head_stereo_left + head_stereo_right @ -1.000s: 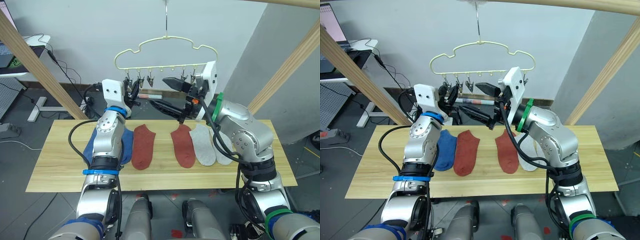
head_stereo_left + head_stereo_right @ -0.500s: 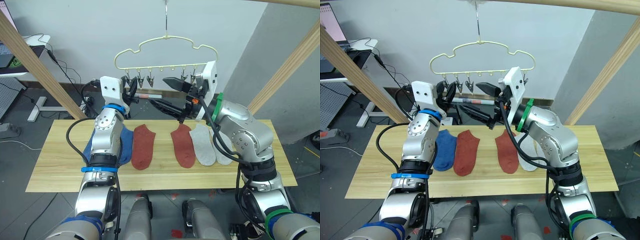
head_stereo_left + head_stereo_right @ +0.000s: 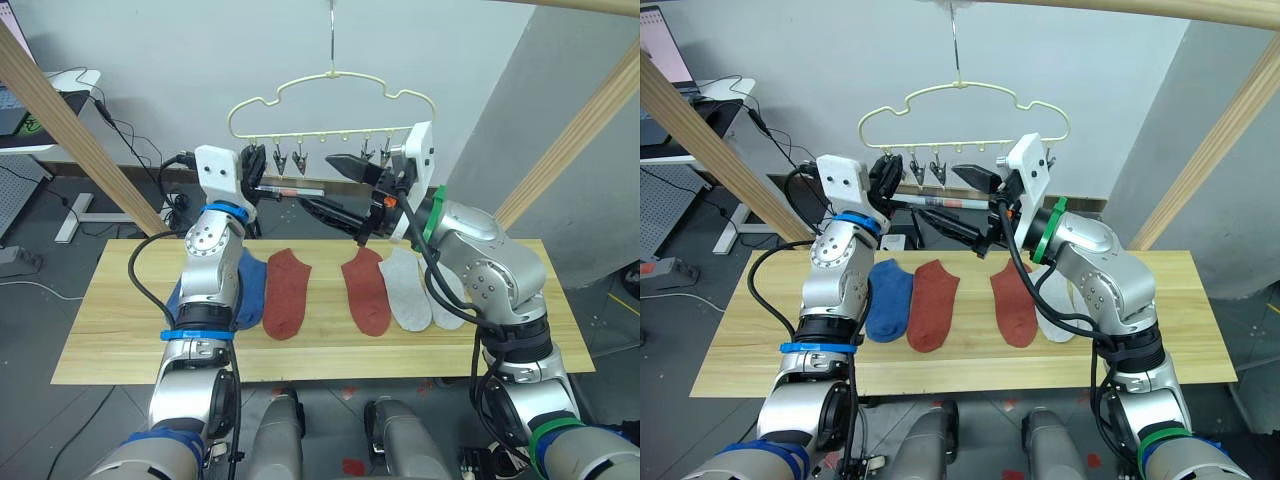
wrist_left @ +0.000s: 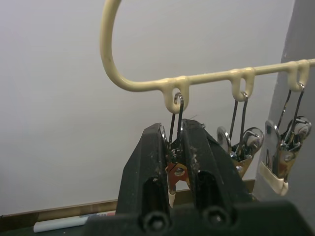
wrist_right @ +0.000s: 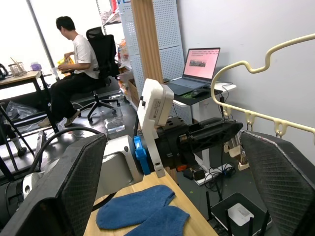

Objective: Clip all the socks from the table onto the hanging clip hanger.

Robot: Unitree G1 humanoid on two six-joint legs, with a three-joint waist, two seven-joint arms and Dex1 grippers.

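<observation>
The left gripper (image 4: 175, 147) is raised to the bar of the clip hanger (image 3: 330, 92), its two black fingers (image 4: 147, 162) pressed in on the end clip (image 4: 175, 169), the one at the hanger's 9 o'clock end. In the left wrist view the clip's wire loop rises from between the fingers to a small eyelet under the pale-yellow bar, and the other clips (image 4: 244, 145) hang free just beside it, toward 3 o'clock along the bar.

The right gripper (image 3: 340, 188) is held up near the middle of the bar, its fingers spread wide apart with nothing between them; one finger sits just under the clips, the other lower down at about 7 o'clock from it.

The socks lie flat on the table (image 3: 110, 330), well below both grippers, at about 6 o'clock from the hanger. From the robot's left to right: the blue socks (image 3: 890, 298) overlapping each other just beside the left forearm, one red sock (image 3: 287, 292), a second red sock (image 3: 366, 291) under the right gripper, and the grey socks (image 3: 410, 290) partly hidden behind the right arm.

In the right wrist view a person (image 5: 74, 78) sits on an office chair in the background, and a laptop (image 5: 197, 66) is open on a desk.
</observation>
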